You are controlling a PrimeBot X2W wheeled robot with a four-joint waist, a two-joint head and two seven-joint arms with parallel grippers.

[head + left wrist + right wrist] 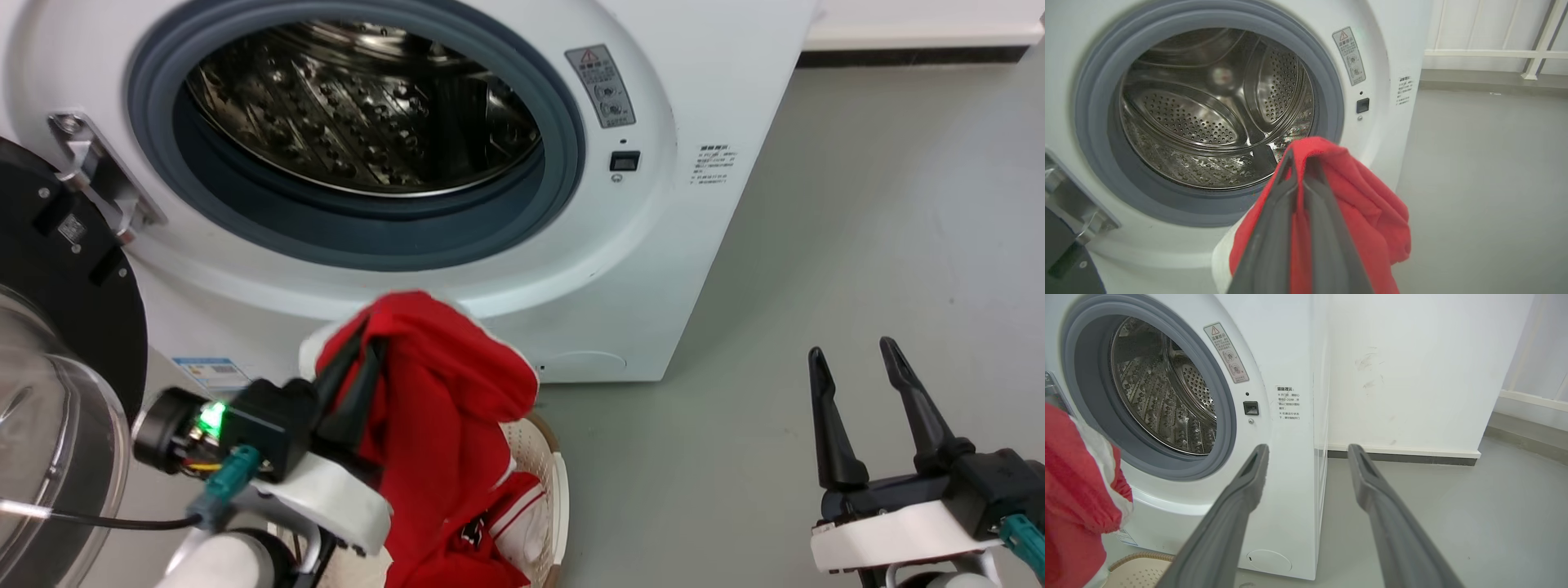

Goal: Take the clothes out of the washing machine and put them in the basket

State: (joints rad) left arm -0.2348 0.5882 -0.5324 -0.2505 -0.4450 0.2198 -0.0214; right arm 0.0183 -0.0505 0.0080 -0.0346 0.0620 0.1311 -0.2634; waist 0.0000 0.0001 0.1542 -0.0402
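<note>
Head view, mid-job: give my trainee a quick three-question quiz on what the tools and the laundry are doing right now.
1. True or false: the left tool is shut on the red garment.
2. The right tool is: A) open, holding nothing; B) shut on red cloth; C) shut on a white sock.
3. Name the cream container showing beside the garment's lower end.
Key: 1 true; 2 A; 3 the basket.

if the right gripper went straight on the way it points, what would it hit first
Probably the washing machine, near its front corner: the open right gripper points at that edge over the floor. Depth is unclear; it could slip past to the wall behind.
</note>
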